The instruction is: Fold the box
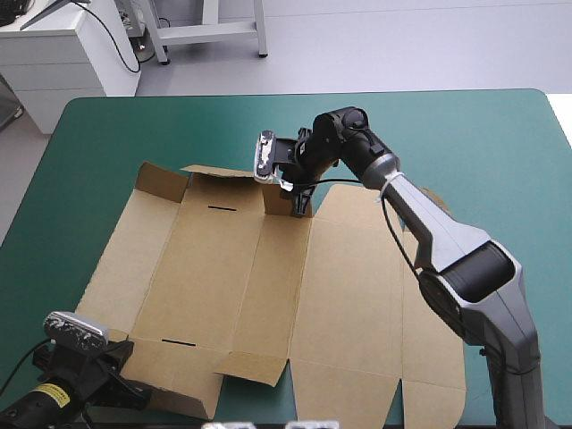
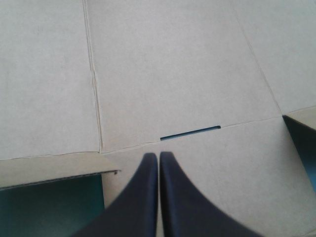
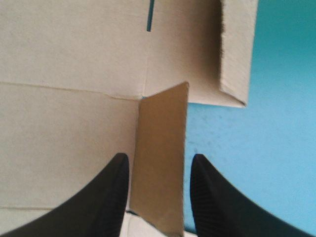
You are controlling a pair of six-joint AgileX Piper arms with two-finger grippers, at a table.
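Box: the box [image 1: 268, 286] was a cut sheet of brown board, lying opened out and almost flat across the middle and near part of the teal-green worktop [image 1: 465, 143].
Panels: straight creases divided the sheet into long panels, with cut flaps along its near and far edges.
Slots: one narrow slot [image 1: 222, 209] was cut near the far edge and another [image 1: 177, 342] near the near edge, both in the left half.
Raised parts: at the far-left corner a corner flap [image 1: 161, 183] and the strip beside it [image 1: 219, 174] stood up from the worktop; most of the rest lay flat.
Right hand: the right hand [image 3: 158, 160] reached to the far edge of the box. Its black fingers stood apart on either side of a small upright flap [image 3: 163, 148], which lay closer to one finger than to the other.
Left hand: the left hand [image 2: 158, 155] was at the near-left corner of the box. Its black fingers were pressed together into one point over the near flap, just short of the near slot.
Cover: teal-green showed through the cut-outs beside that flap.
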